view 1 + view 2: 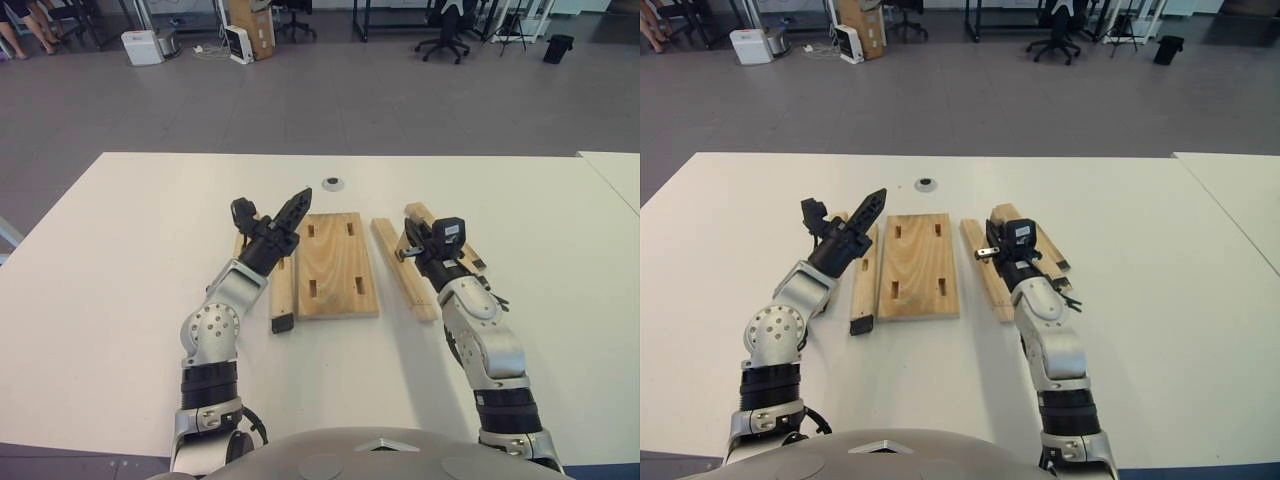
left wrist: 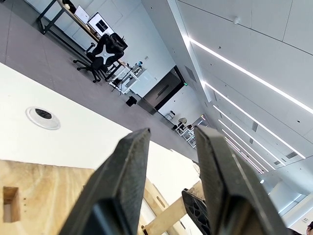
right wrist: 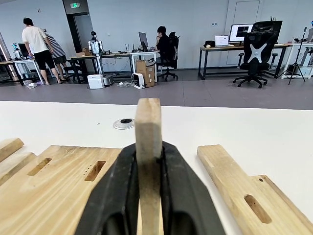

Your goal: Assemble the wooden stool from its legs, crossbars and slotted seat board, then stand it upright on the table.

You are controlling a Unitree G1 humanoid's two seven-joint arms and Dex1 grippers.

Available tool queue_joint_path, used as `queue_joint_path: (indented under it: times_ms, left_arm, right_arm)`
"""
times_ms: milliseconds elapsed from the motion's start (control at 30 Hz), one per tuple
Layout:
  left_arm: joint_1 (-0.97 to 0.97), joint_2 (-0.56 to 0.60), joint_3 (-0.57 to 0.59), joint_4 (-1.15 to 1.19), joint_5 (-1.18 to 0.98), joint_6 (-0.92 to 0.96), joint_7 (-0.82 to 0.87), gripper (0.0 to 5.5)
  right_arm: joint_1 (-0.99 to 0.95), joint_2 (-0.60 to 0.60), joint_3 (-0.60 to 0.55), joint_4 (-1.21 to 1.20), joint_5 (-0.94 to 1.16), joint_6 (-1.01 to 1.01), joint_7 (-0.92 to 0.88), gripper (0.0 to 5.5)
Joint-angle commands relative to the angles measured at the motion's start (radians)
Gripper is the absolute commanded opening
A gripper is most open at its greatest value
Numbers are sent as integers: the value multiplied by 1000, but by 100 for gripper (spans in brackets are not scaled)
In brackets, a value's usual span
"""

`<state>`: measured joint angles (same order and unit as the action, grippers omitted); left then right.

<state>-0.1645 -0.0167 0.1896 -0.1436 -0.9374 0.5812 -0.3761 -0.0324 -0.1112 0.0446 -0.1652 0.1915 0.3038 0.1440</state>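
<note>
Right gripper [image 3: 148, 154] pinching a wooden bar [image 3: 148, 122], left gripper [image 1: 298, 203] spread, we should set it down at the legs beside it and let go.

This is an open-plan office or robotics lab. A broad white desk [image 1: 120, 300] with a cable grommet [image 1: 332, 183] stands on a grey floor [image 1: 400, 100]. Behind it are black swivel chairs [image 3: 257, 54], work desks [image 3: 220, 47] with monitors [image 3: 239, 33], a cardboard box [image 1: 252, 25] and long ceiling light strips [image 2: 244, 73].

White table [image 1: 120, 260], round grommet [image 1: 332, 183] near its far edge, black office chair [image 1: 443, 35], cardboard box [image 1: 255, 22] beyond
</note>
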Motion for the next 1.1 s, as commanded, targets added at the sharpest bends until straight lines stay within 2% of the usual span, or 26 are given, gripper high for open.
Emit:
queue_joint_path:
  times_ms: [33, 467, 500, 900, 1100]
  left_arm:
    - [9, 7, -14, -19, 2, 12, 3, 163]
    - [20, -5, -15, -22, 9, 0, 7, 163]
    - [21, -6, -14, -22, 9, 0, 7, 163]
    - [30, -10, -24, -22, 12, -10, 4, 163]
    - [42, -12, -27, -28, 17, -15, 7, 163]
  right_arm:
    - [91, -25, 32, 124, -26, 194, 1, 40]
    - [101, -44, 50, 121, -26, 191, 4, 40]
    - [101, -43, 48, 121, -25, 188, 3, 69]
    - [91, -69, 28, -4, -24, 264, 27, 264]
    - [80, -145, 1, -140, -7, 381, 79, 388]
